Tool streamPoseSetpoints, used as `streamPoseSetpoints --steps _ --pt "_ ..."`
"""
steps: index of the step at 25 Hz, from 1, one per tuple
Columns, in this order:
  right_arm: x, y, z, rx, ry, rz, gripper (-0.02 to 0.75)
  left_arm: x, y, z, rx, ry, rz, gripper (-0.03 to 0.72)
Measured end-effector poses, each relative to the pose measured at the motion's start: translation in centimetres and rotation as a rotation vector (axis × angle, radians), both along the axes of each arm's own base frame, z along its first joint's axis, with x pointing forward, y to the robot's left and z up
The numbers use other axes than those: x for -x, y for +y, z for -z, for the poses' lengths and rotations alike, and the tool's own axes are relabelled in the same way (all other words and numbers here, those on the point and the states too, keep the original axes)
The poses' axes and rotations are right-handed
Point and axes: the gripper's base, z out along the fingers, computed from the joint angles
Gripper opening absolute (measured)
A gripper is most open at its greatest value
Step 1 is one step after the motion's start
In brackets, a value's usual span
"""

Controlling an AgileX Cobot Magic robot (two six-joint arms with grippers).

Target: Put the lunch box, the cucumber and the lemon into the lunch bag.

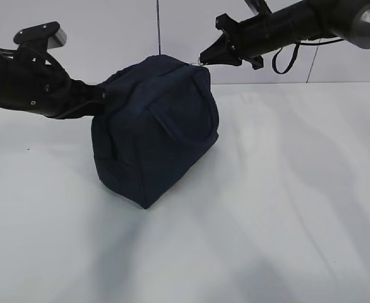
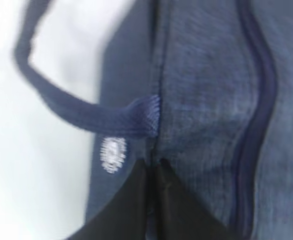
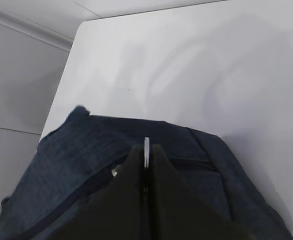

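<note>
The white surface (image 1: 286,208) carries the lunch bag (image 1: 156,132), a boxy navy fabric bag standing near the middle and tilted a little; it is judged soft and light, likely to sag or slide when tugged, so it is best pinned at one end while the zipper is worked. The left end effector (image 2: 151,165) is seen closed on the bag's fabric at a seam beside the white logo (image 2: 111,154). The right end effector (image 3: 146,160) is closed on the metal ring pull (image 3: 146,150), the sensible place to grip.
</note>
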Motion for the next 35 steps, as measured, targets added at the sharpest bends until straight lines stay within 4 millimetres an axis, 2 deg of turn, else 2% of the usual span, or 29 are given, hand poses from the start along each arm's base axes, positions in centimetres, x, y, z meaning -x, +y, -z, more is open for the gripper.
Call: streamPoseSetpoints --steps 4,8,11,19,25,31,35 --pt "0.3 -0.1 -1.3 0.034 -0.019 -0.042 0.001 -1.1 1.3 -0.3 -0.065 -0.095 -0.149 -0.01" --pt "0.5 -0.1 -1.9 0.05 0.009 -0.041 0.001 -1.4 1.8 -0.5 -0.091 -0.13 -0.204 -0.01" --pt "0.5 0.0 -2.0 0.011 0.098 0.015 0.001 -1.4 1.8 -0.5 -0.09 -0.131 -0.209 -0.01" --pt "-0.1 0.0 -1.8 -0.156 0.363 0.246 0.001 -1.7 1.2 1.6 -0.081 -0.051 -0.168 -0.01" --pt "-0.6 0.1 -0.7 -0.233 0.484 0.323 0.001 -1.7 1.2 1.6 -0.079 -0.049 -0.168 -0.01" --pt "-1.3 0.3 2.5 -0.256 0.578 0.342 0.001 -1.7 1.2 1.7 -0.078 -0.046 -0.166 -0.01" --pt "-1.4 0.2 2.8 -0.265 0.588 0.345 0.001 -1.6 1.2 1.7 -0.078 -0.045 -0.164 -0.01"
